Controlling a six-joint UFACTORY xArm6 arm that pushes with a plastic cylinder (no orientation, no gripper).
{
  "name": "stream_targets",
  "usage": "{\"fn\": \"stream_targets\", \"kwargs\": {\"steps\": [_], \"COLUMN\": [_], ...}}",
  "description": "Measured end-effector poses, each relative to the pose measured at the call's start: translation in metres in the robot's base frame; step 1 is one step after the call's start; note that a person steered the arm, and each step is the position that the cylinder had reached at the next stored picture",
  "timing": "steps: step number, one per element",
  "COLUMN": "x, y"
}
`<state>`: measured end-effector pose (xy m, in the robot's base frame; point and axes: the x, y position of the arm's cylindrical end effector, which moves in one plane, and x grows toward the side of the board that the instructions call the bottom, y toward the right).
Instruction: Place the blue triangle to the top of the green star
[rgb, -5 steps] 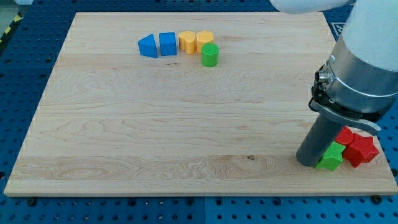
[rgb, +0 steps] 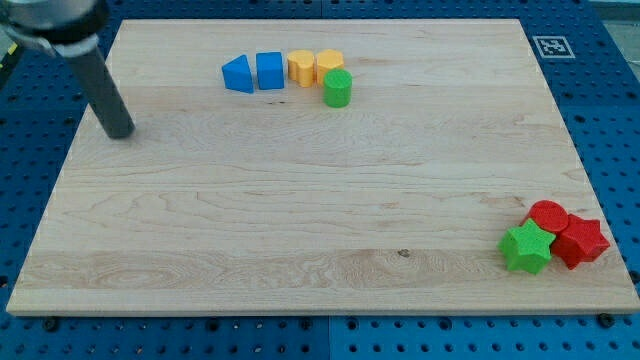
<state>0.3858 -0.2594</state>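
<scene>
End effector is a bare rod with nothing to open or close and holding nothing; my tip (rgb: 121, 133) sits at the view's far left on the counter (rgb: 300, 200), near its left edge, well apart from every block. Next rightward, top row: blue triangle (rgb: 238, 74), just beside a blue cube (rgb: 270, 70), then two yellow blocks (rgb: 301, 68) (rgb: 330, 64) (shapes hard to tell), with a green cylinder (rgb: 338, 88) just below the right one. Far right, bottom corner: green star (rgb: 527, 248) touching a red cylinder (rgb: 547, 216) and a red star (rgb: 580, 241). Triangle looks small, light, rigid, likely slides easily and may spin if pushed off-centre; best contact is its flat left or top-left face, pushing toward the view's lower right. Wide open board between row and star. Tight spot: the red cylinder sits up and right of the star, counter's right and bottom edges close there.
</scene>
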Motion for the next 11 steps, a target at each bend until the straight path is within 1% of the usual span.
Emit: {"fn": "stream_targets", "kwargs": {"steps": [1, 2, 3, 4, 6, 7, 9, 11], "x": [-0.067, -0.093, -0.093, -0.088, -0.038, -0.027, -0.027, -0.023], "y": [0.003, 0.063, 0.108, 0.139, 0.148, 0.153, 0.202, 0.272]}}
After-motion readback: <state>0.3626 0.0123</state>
